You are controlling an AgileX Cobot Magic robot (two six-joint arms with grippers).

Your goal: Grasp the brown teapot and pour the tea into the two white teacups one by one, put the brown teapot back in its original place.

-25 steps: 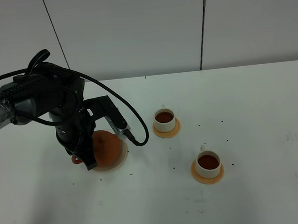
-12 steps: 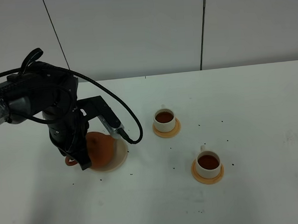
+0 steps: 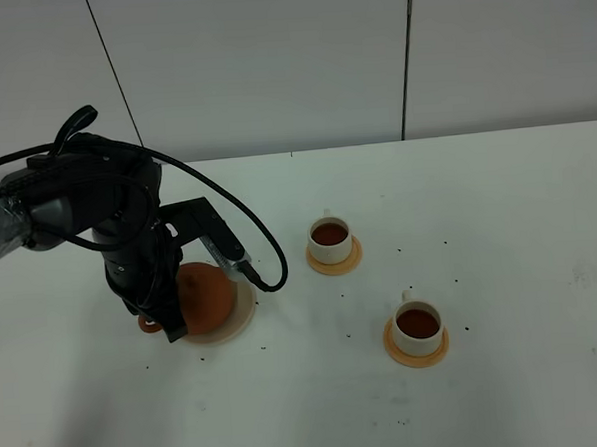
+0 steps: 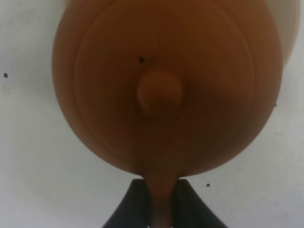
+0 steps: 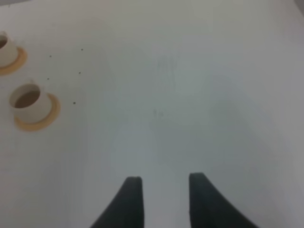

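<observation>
Fingers of the left gripper (image 4: 161,209) pinched tight on the loop handle of the brown teapot (image 3: 204,297); fingers of the right gripper (image 5: 161,199) parted with nothing between them, hanging over bare worktop (image 3: 498,203) on the right side.

Pouring judged done: dark tea visible in both white teacups, the far one (image 3: 329,239) and the near one (image 3: 418,323), each standing on its orange coaster (image 3: 416,351). Teapot upright at the left, resting on or just over the beige disc (image 3: 241,315) that serves as its original place, lid knob (image 4: 159,92) straight up in the left wrist view. Contact with the disc not certain from these views. Left to do, by that reading: settle the pot fully, let go of the handle, draw the arm away.

Plenty of open room. Cups well apart from the teapot, to its right. Bare surface to the left and near side of the disc for a retreat. Worktop's far edge against the wall (image 3: 270,65), well beyond the pot; near edge out of view.
</observation>
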